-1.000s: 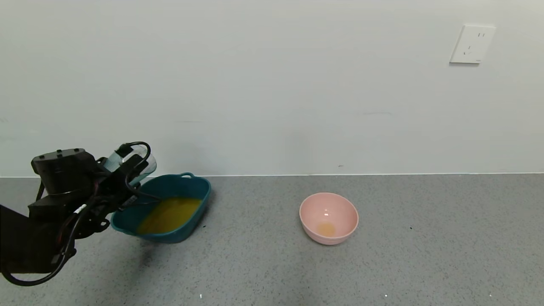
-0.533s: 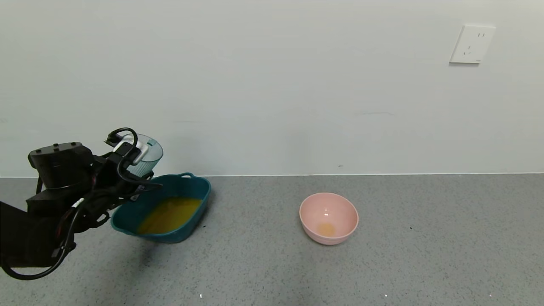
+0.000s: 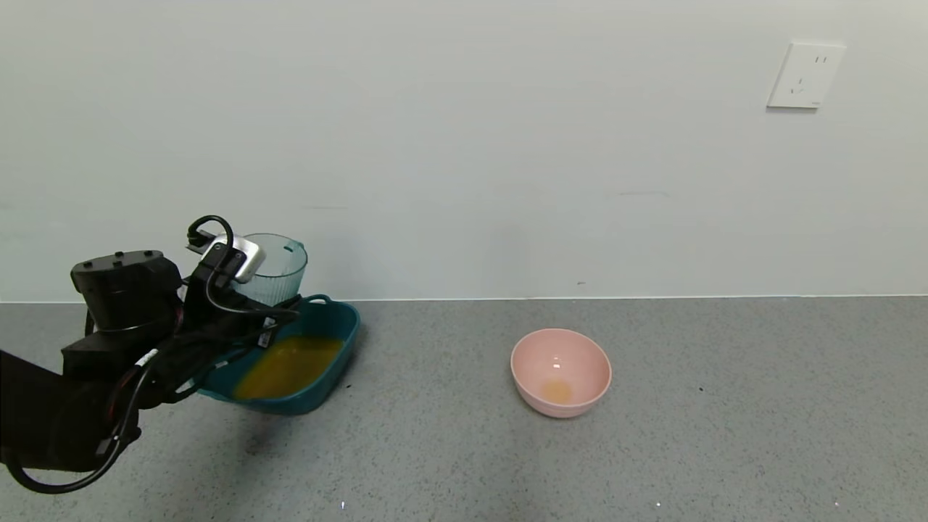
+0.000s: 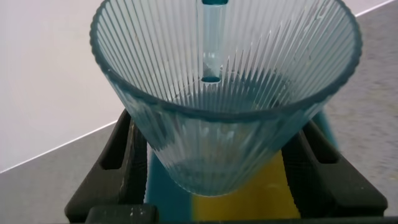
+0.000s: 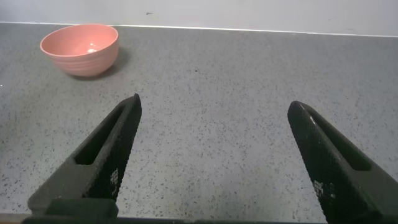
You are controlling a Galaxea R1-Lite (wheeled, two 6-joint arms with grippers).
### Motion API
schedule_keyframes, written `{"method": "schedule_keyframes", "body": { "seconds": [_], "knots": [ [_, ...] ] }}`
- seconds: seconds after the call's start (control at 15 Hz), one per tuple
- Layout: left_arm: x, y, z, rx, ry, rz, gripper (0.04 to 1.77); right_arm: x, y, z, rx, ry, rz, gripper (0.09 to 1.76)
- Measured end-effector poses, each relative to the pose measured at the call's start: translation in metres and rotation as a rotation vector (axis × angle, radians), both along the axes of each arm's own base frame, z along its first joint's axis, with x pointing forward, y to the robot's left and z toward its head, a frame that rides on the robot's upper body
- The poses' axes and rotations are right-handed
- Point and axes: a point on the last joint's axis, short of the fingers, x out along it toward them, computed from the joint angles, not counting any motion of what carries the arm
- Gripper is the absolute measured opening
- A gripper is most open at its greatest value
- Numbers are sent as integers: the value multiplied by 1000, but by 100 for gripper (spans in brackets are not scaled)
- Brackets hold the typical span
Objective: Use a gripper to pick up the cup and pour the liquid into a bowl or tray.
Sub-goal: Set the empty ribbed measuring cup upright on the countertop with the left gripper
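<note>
Above the near-left end of the basin (image 3: pixel 341 326), the left gripper (image 3: pixel 272 308) holds the cup (image 3: pixel 279 272) upright, its jaws clamped on the ribbed wall from both sides, as the left wrist view shows with a black finger (image 4: pixel 127 158) pressed against each flank of the cup (image 4: pixel 224 118). Held level with its mouth up, the cup looks empty: only clear ribbing shows inside, and the liquid (image 3: pixel 290 366) lies pooled in the basin below. Keeping the cup over the basin seems sensible, since any last drips would fall into it rather than onto the counter (image 3: pixel 689 435). So the pour looks done, and what likely remains is to set the cup down clear of the basin. A pink bowl (image 3: pixel 560 372) stands well apart to the right, with a small orange trace at its bottom. In its own wrist view, the right gripper (image 5: pixel 214 152) hangs idle over bare counter, jaws wide apart and holding nothing.
</note>
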Motion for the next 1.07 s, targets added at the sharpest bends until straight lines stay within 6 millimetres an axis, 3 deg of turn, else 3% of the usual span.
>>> {"method": "schedule_keyframes", "body": {
  "seconds": [0.6,1.07],
  "knots": [
    [-23,-78,-14,-257,109,-219,125,0,0,0,0,0,0,171],
    [-17,-119,-20,-428,177,-302,125,0,0,0,0,0,0,171]
  ]
}}
